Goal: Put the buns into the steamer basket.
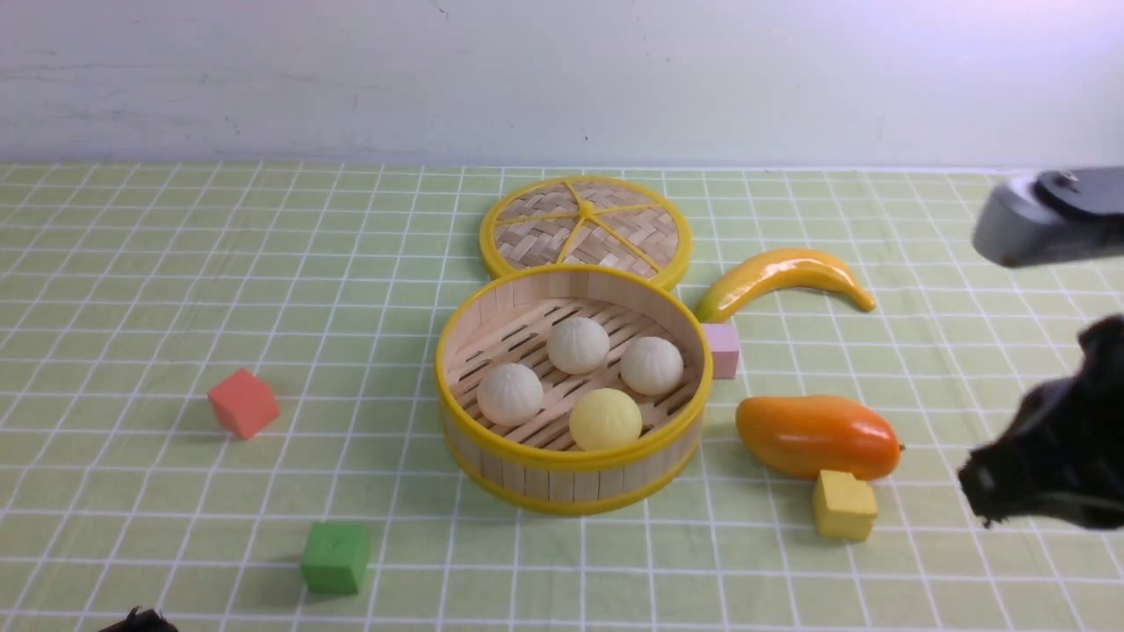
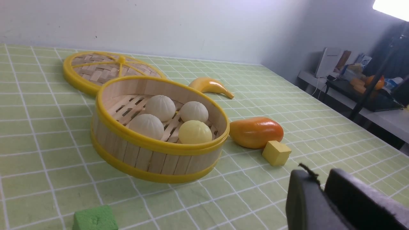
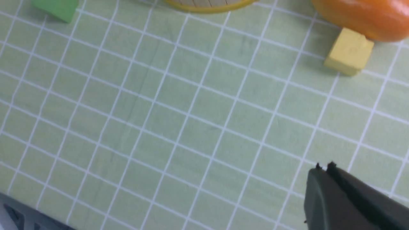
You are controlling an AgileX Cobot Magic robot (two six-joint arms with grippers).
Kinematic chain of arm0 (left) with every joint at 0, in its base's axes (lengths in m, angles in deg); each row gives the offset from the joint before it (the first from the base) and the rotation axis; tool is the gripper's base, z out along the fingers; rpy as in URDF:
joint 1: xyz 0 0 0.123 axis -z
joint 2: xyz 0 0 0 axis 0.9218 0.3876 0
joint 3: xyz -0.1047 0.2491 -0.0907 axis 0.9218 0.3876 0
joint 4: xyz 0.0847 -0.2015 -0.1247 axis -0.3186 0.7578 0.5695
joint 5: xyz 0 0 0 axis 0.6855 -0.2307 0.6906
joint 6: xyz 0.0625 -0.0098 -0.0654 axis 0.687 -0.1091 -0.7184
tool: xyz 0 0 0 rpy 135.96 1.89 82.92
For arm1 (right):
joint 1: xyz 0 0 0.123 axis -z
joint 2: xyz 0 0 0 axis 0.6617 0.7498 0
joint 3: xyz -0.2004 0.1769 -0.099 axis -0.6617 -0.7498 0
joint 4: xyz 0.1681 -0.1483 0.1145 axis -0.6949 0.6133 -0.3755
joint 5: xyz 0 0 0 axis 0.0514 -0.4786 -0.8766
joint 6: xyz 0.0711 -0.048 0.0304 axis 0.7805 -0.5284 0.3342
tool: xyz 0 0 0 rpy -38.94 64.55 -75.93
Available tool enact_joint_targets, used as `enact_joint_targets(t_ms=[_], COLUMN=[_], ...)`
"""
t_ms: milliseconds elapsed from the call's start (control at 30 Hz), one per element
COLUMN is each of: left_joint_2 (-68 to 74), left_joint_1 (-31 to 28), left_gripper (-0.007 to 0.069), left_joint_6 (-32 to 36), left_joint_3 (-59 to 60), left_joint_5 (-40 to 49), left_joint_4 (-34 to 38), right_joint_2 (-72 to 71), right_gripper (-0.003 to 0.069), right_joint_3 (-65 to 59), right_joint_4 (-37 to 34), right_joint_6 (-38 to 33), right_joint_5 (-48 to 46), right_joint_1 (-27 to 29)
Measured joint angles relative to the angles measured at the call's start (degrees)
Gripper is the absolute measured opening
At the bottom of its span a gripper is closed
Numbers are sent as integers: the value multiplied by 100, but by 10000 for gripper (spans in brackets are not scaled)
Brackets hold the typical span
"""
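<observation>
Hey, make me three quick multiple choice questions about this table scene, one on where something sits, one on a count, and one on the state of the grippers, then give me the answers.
1. Where does the yellow cube lie?
A. inside the steamer basket
B. just in front of the mango
C. on the lid

2. How many buns are in the steamer basket?
A. two
B. three
C. four

3. What are the grippers holding?
A. nothing
B. a bun each
C. the banana

Answers: 1 B, it sits by the mango on the near side. 2 C, three off-white buns and one pale yellow. 3 A, the left gripper is part open and the right gripper shut, both empty.
</observation>
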Motion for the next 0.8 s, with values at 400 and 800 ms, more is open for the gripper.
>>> enact_joint_targets(t_ms=[400,800], left_joint_2=[0,0], left_joint_1=[0,0], left_gripper=[102,113], left_joint_6=[0,0], left_joint_3=[0,0], left_joint_5=[19,119], left_joint_4=[0,0], right_joint_2=[-1536,-5637], right_gripper=[-18,-18], right_joint_3=[-962,-5889], right_joint_4=[408,275], right_joint_6=[-408,-1098], right_joint_5=[416,4923], right_joint_1=[437,1896])
